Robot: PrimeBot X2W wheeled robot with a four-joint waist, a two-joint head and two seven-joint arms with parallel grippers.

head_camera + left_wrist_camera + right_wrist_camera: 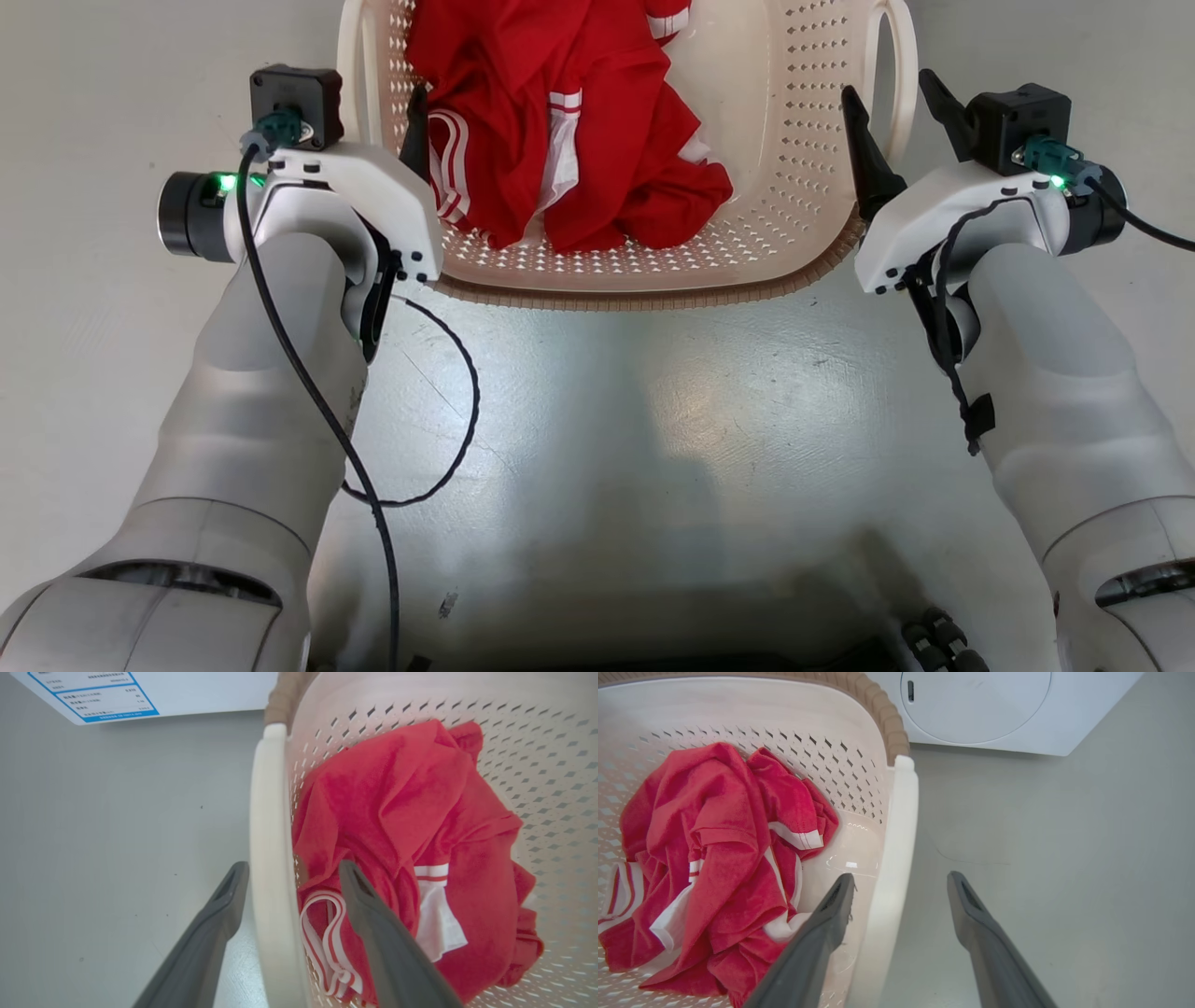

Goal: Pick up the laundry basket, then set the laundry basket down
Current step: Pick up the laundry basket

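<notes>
I'm lining up the pick, with left gripper and right gripper hanging jaws-apart astride the side handles of the laundry basket on the floor ahead, and I'm expecting to close both evenly next.

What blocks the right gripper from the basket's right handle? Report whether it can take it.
Probably yes; nothing blocks it. The open right gripper straddles the white handle of the laundry basket, one finger inside, one outside. The red clothes lie beside the inner finger, not in the gap.
</notes>
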